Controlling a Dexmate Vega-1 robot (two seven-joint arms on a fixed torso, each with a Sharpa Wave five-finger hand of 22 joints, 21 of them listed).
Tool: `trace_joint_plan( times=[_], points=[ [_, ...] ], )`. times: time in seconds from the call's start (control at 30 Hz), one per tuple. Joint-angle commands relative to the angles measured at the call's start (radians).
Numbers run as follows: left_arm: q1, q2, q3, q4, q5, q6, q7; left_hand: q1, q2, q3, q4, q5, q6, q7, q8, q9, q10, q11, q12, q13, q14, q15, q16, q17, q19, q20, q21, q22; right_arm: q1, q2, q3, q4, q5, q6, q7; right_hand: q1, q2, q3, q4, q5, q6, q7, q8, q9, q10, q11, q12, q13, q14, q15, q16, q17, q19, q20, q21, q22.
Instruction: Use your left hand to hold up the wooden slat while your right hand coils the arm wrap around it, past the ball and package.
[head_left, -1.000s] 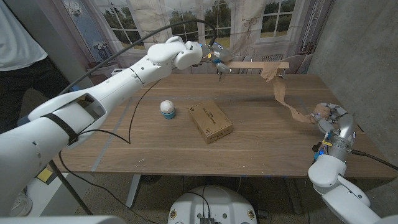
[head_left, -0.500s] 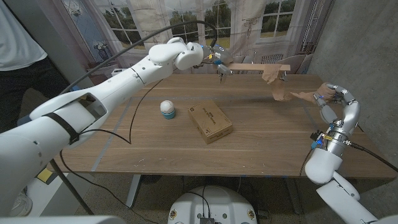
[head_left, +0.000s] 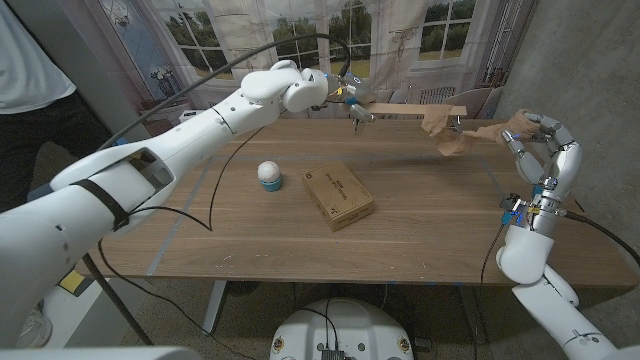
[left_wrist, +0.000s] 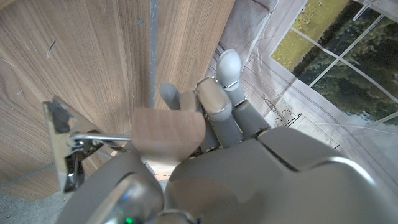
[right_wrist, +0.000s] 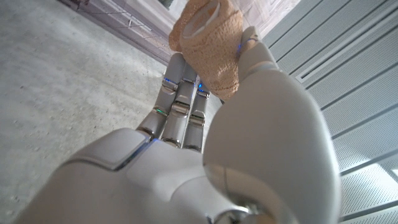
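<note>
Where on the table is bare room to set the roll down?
Bare wood lies right of the package toward the right hand, and along the near edge of the table. It is crowded mid-table around the ball and package.

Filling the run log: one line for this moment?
left hand: holds wooden slat | right hand: holds arm wrap | ball, package: on table

A black cable (head_left: 215, 190) trails across the wooden table (head_left: 420, 230)
</note>
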Motion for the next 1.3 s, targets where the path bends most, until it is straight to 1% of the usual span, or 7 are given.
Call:
trace_joint_plan(
  times=[0.03, 0.37, 0.47, 0.6, 0.9, 1.0, 1.3],
  points=[
    [-0.027, -0.025, 0.020, 0.053, -0.013, -0.029, 0.010, 0.003, 0.008, 0.048, 0.043, 0.000, -0.004, 0.012, 0.007, 0.004, -0.002, -0.008, 0.005, 0.002, -0.003, -0.003, -0.004, 0.000, -0.006, -0.028, 0.002, -0.002, 0.113, -0.024, -0.025, 0.140, 0.226, 0.280, 0.315, 0.193, 0.200, 0.002, 0.008, 0.003, 0.125, 0.116, 0.004, 0.005, 0.182, -0.134, 0.003, 0.000, 0.280, -0.292, -0.001, 0.005, 0.001, -0.127, 0.006, 0.003],
    [-0.039, -0.037, 0.038, 0.073, -0.026, -0.059, 0.019, 0.002, 0.008, 0.048, 0.043, 0.000, -0.002, 0.012, 0.005, -0.001, -0.004, -0.008, 0.005, 0.002, -0.004, -0.003, -0.004, 0.000, -0.006, -0.027, 0.002, -0.004, 0.175, 0.000, 0.016, 0.082, 0.267, 0.236, 0.507, 0.192, 0.200, 0.000, 0.008, 0.003, 0.127, 0.115, 0.001, 0.007, 0.181, -0.137, 0.001, 0.004, 0.283, -0.292, -0.006, 0.009, 0.000, -0.128, 0.009, 0.002],
    [-0.040, -0.038, 0.041, 0.072, -0.027, -0.062, 0.020, 0.002, 0.008, 0.048, 0.043, 0.001, -0.003, 0.009, 0.006, 0.000, -0.004, -0.008, 0.005, 0.002, -0.005, -0.003, -0.005, 0.000, -0.006, -0.027, 0.000, -0.008, 0.196, 0.005, 0.027, 0.059, 0.259, 0.202, 0.540, 0.192, 0.200, 0.000, 0.008, 0.003, 0.128, 0.114, 0.001, 0.006, 0.184, -0.137, 0.000, 0.002, 0.284, -0.292, -0.007, 0.009, 0.000, -0.127, 0.010, 0.002],
    [-0.041, -0.039, 0.044, 0.076, -0.033, -0.078, 0.027, 0.002, 0.008, 0.048, 0.042, 0.001, -0.003, 0.011, 0.005, -0.001, -0.004, -0.010, 0.005, 0.002, -0.005, -0.003, -0.005, 0.000, -0.006, -0.027, -0.002, -0.010, 0.220, 0.020, 0.047, 0.022, 0.215, 0.139, 0.555, 0.192, 0.200, -0.001, 0.008, 0.003, 0.129, 0.113, -0.002, 0.005, 0.185, -0.135, -0.001, 0.002, 0.285, -0.292, -0.009, 0.011, 0.000, -0.127, 0.010, 0.002],
    [-0.040, -0.044, 0.048, 0.078, -0.039, -0.088, 0.027, 0.002, 0.007, 0.048, 0.042, 0.002, -0.003, 0.010, 0.006, -0.002, -0.004, -0.009, 0.005, 0.002, -0.005, -0.003, -0.004, 0.000, -0.007, -0.028, -0.002, -0.015, 0.334, 0.001, 0.004, 0.055, 0.247, 0.105, 0.623, 0.191, 0.201, -0.002, 0.008, 0.003, 0.131, 0.113, -0.006, 0.003, 0.184, -0.138, -0.003, 0.003, 0.286, -0.292, -0.014, 0.014, -0.001, -0.127, 0.011, 0.001],
    [-0.039, -0.042, 0.048, 0.074, -0.041, -0.097, 0.030, 0.002, 0.007, 0.048, 0.042, 0.002, -0.003, 0.010, 0.006, -0.002, -0.004, -0.008, 0.005, 0.002, -0.005, -0.003, -0.004, 0.000, -0.011, -0.028, 0.006, -0.003, 0.356, 0.006, 0.005, 0.043, 0.199, 0.053, 0.609, 0.192, 0.201, -0.002, 0.008, 0.003, 0.131, 0.113, -0.007, 0.004, 0.183, -0.139, -0.004, 0.005, 0.287, -0.292, -0.016, 0.015, -0.002, -0.127, 0.011, 0.001],
    [-0.028, -0.035, 0.043, 0.056, -0.044, -0.113, 0.038, 0.001, 0.007, 0.048, 0.042, 0.003, -0.003, 0.009, 0.007, -0.002, -0.006, -0.009, 0.005, 0.002, -0.006, -0.003, -0.004, 0.000, -0.007, -0.027, 0.000, -0.016, 0.468, -0.034, -0.076, 0.106, 0.245, -0.001, 0.656, 0.192, 0.200, -0.003, 0.007, 0.003, 0.132, 0.112, -0.010, 0.003, 0.186, -0.137, -0.006, 0.005, 0.288, -0.292, -0.020, 0.017, -0.004, -0.128, 0.011, 0.001]
  ],
)
